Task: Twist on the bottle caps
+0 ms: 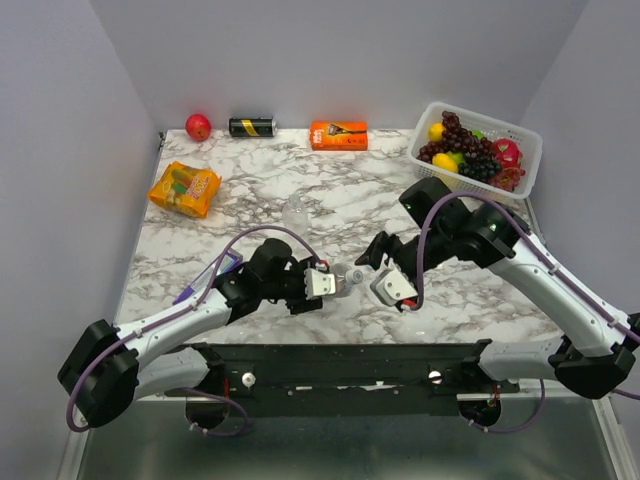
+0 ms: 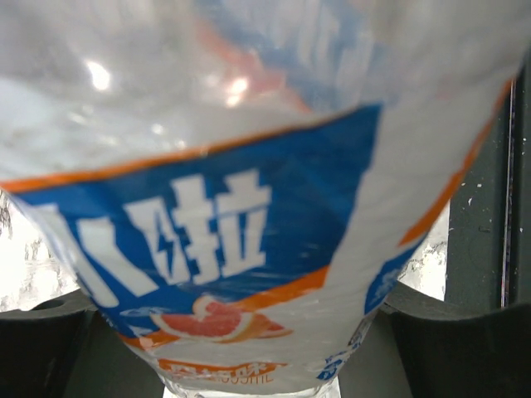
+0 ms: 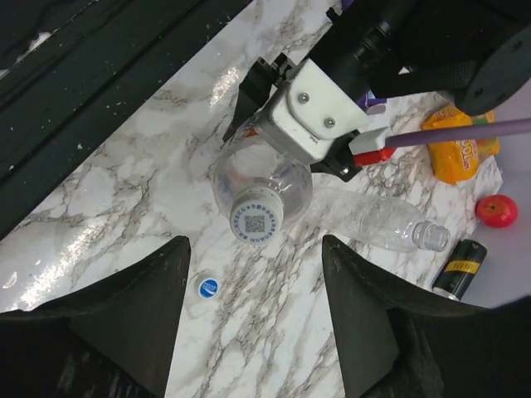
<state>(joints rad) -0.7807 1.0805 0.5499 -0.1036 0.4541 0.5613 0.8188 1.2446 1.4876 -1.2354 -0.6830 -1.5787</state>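
Note:
My left gripper [image 1: 328, 283] is shut on a clear bottle [image 2: 249, 207] with a blue, white and orange label, holding it sideways just above the table. The bottle's whitish cap [image 3: 255, 217], printed with a QR code, sits on its neck and faces my right gripper [image 3: 253, 311]. My right gripper [image 1: 381, 271] is open and empty, a short way in front of that cap [image 1: 353, 273]. A small blue cap [image 3: 207, 287] lies loose on the marble beside the right gripper's left finger [image 3: 133, 319]. A second clear bottle [image 3: 377, 217] lies on its side with an open neck, also seen in the top view [image 1: 300, 211].
At the back stand a red apple [image 1: 198, 126], a black-and-yellow can [image 1: 252, 127] and an orange box [image 1: 338, 134]. A white basket [image 1: 528, 150] of fruit is at the back right. An orange snack bag [image 1: 185, 188] lies at the left, a purple packet [image 1: 210, 272] by the left arm.

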